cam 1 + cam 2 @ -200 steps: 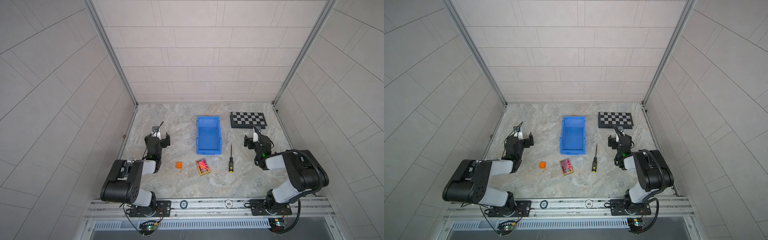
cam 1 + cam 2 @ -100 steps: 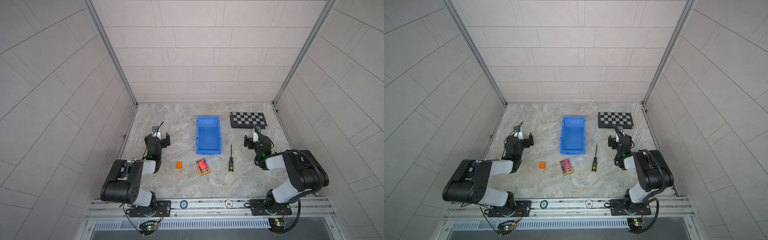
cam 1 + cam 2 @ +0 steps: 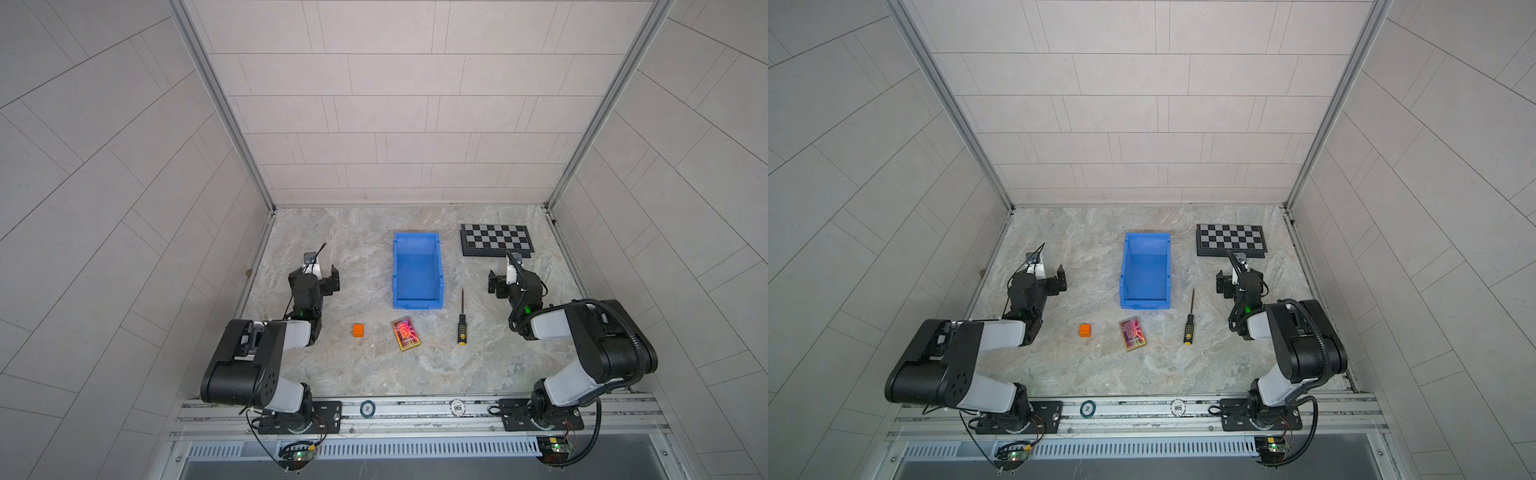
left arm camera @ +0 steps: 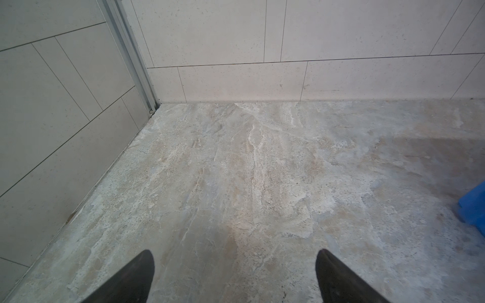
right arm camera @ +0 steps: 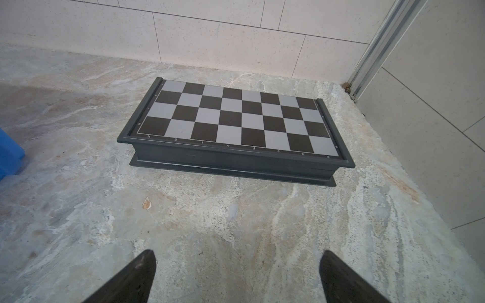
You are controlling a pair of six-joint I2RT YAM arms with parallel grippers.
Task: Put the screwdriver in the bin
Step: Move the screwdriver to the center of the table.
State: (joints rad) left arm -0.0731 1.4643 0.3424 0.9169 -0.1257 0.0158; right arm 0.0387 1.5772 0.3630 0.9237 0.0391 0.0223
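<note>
Beside the bin [image 3: 417, 304], the screwdriver [image 3: 461, 329]

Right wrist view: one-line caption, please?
Open right gripper above marbled table, facing a flat black-and-white chessboard box; bright blue plastic bin barely visible.

Singles — screwdriver [image 3: 461, 325], bin [image 3: 417, 304], checkerboard [image 3: 494, 243], cube [image 3: 358, 330], pack [image 3: 405, 335]

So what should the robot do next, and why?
Probably swing the right fingers, open and empty, over to the screwdriver. It lies flat on the table just beside the bin, nearest that arm, with nothing gripping it.
</note>
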